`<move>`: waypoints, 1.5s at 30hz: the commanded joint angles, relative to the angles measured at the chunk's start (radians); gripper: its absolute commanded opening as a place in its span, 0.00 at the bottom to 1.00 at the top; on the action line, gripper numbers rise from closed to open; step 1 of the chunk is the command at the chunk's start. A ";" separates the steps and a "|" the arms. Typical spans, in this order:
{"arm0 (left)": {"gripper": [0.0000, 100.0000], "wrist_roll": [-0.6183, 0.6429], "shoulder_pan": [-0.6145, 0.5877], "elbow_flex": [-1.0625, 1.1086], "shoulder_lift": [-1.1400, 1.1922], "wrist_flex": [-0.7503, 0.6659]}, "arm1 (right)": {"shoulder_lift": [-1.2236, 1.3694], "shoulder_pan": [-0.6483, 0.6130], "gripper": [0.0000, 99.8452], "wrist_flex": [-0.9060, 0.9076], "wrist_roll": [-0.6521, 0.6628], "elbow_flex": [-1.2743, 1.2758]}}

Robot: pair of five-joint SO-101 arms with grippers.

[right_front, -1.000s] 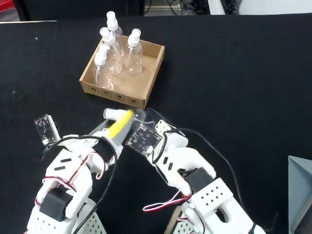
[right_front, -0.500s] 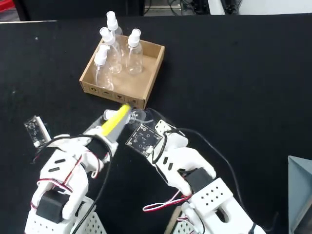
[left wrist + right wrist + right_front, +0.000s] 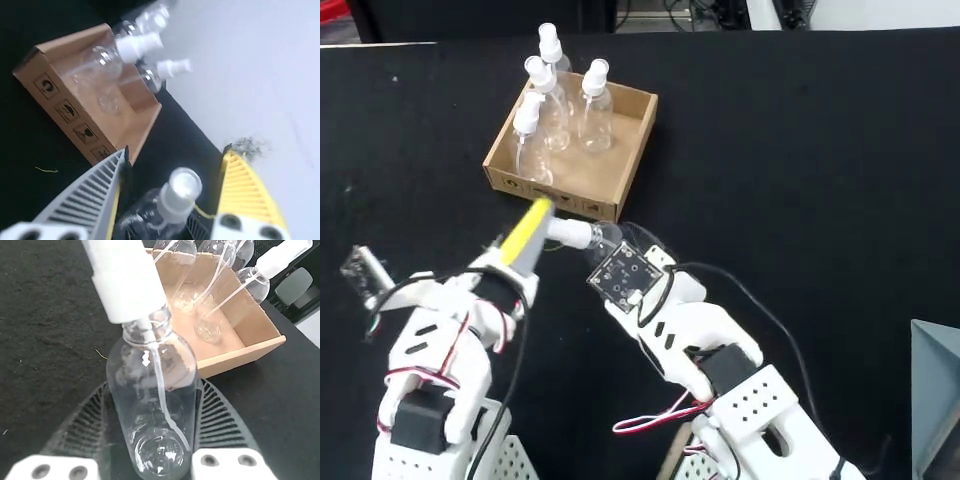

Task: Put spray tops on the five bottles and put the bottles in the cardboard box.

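A clear bottle (image 3: 150,405) lies tilted just off the table in front of the cardboard box (image 3: 620,175), with my right gripper (image 3: 150,390) shut on its body. A white spray top (image 3: 570,233) sits in its neck, pointing toward the left arm. My left gripper (image 3: 175,152) is open; its grey and yellow fingers straddle the spray top (image 3: 181,189) without touching it. In the high view the left gripper (image 3: 542,222) is just left of the top. Several capped bottles (image 3: 565,100) stand upright in the box's far-left part.
The near-right part of the box floor (image 3: 235,335) is bare. A grey object (image 3: 935,385) stands at the table's right edge. Black table (image 3: 800,180) lies open to the right of the box.
The left gripper has let go of the spray top and drawn back to the left. The right gripper has kept the bottle, turning it slightly.
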 commanded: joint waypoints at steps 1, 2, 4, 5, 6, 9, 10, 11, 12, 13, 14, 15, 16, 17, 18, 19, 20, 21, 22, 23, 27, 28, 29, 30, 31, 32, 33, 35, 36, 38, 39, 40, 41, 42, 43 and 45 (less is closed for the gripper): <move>0.27 0.026 -0.084 -0.079 -0.014 -0.005 | -0.033 -0.018 0.10 -0.069 -0.015 -0.024; 0.27 0.026 -0.093 -0.079 -0.014 -0.005 | -0.033 -0.018 0.10 -0.077 -0.035 -0.024; 0.27 0.026 -0.113 -0.074 -0.014 -0.005 | -0.033 -0.018 0.10 -0.084 -0.087 -0.025; 0.27 0.026 -0.120 -0.071 -0.014 -0.005 | -0.033 -0.020 0.10 -0.084 -0.106 -0.028; 0.27 0.023 -0.125 -0.068 -0.014 -0.005 | -0.033 -0.021 0.10 -0.084 -0.118 -0.031; 0.27 0.020 -0.124 -0.053 -0.014 -0.002 | -0.033 -0.025 0.10 -0.084 -0.129 -0.033; 0.27 0.020 -0.119 -0.045 -0.014 -0.003 | -0.033 -0.025 0.10 -0.084 -0.129 -0.035; 0.27 0.018 -0.116 -0.039 -0.014 -0.003 | -0.033 -0.026 0.10 -0.086 -0.129 -0.035; 0.27 0.018 -0.114 -0.036 -0.014 -0.003 | -0.033 -0.026 0.10 -0.086 -0.129 -0.035; 0.27 0.018 -0.114 -0.028 -0.014 -0.003 | -0.033 -0.026 0.10 -0.086 -0.129 -0.035; 0.27 0.011 -0.113 -0.024 -0.014 -0.005 | -0.033 -0.026 0.10 -0.086 -0.129 -0.035; 0.27 -0.011 -0.110 -0.018 -0.014 -0.005 | -0.033 -0.026 0.10 -0.086 -0.129 -0.035; 0.27 -0.037 -0.091 -0.012 -0.014 -0.005 | -0.033 -0.026 0.10 -0.086 -0.129 -0.035; 0.27 -0.060 -0.068 -0.004 -0.014 -0.005 | -0.033 -0.026 0.10 -0.086 -0.129 -0.035; 0.27 -0.077 -0.045 0.005 -0.014 -0.005 | -0.033 -0.026 0.10 -0.086 -0.129 -0.035; 0.27 -0.091 -0.021 0.015 -0.014 -0.005 | -0.033 -0.026 0.10 -0.086 -0.129 -0.035; 0.27 -0.101 0.001 0.021 -0.014 -0.005 | -0.033 -0.026 0.10 -0.086 -0.129 -0.035; 0.27 -0.110 0.018 0.025 -0.014 -0.005 | -0.033 -0.026 0.10 -0.086 -0.129 -0.035; 0.27 -0.117 0.031 0.027 -0.012 -0.005 | -0.033 -0.026 0.10 -0.086 -0.129 -0.035; 0.27 -0.120 0.042 0.027 -0.012 -0.005 | -0.033 -0.026 0.10 -0.086 -0.129 -0.035; 0.27 -0.146 0.090 0.033 -0.011 -0.003 | -0.033 -0.026 0.10 -0.084 -0.129 -0.033; 0.27 -0.152 0.104 0.039 -0.011 -0.005 | -0.033 -0.026 0.10 -0.084 -0.129 -0.033; 0.27 -0.161 0.117 0.042 -0.011 -0.005 | -0.033 -0.026 0.10 -0.084 -0.129 -0.031; 0.27 -0.169 0.128 0.045 -0.011 -0.005 | -0.033 -0.026 0.10 -0.084 -0.129 -0.030; 0.27 -0.175 0.134 0.045 -0.011 -0.005 | -0.033 -0.026 0.10 -0.084 -0.129 -0.030; 0.27 -0.180 0.140 0.047 -0.011 -0.005 | -0.033 -0.026 0.10 -0.083 -0.129 -0.030; 0.27 -0.187 0.142 0.047 -0.011 -0.005 | -0.033 -0.026 0.10 -0.080 -0.127 -0.028; 0.27 -0.203 0.142 0.047 -0.011 -0.005 | -0.033 -0.026 0.10 -0.078 -0.124 -0.027; 0.27 -0.209 0.142 0.047 -0.011 -0.005 | -0.033 -0.026 0.10 -0.078 -0.123 -0.027; 0.27 -0.216 0.142 0.047 -0.011 -0.005 | -0.033 -0.026 0.10 -0.077 -0.123 -0.025; 0.27 -0.216 0.142 0.048 -0.009 -0.005 | -0.033 -0.026 0.10 -0.077 -0.123 -0.025; 0.27 -0.216 0.142 0.048 -0.009 -0.005 | -0.033 -0.026 0.10 -0.077 -0.123 -0.025; 0.27 -0.216 0.143 0.048 -0.008 -0.005 | -0.033 -0.026 0.10 -0.077 -0.123 -0.025; 0.27 -0.218 0.150 0.048 -0.008 -0.002 | -0.033 -0.026 0.10 -0.077 -0.123 -0.025; 0.27 -0.229 0.165 0.050 -0.008 0.003 | -0.033 -0.026 0.10 -0.077 -0.123 -0.025; 0.27 -0.261 0.206 0.074 -0.008 0.002 | -0.033 -0.025 0.10 -0.077 -0.123 -0.025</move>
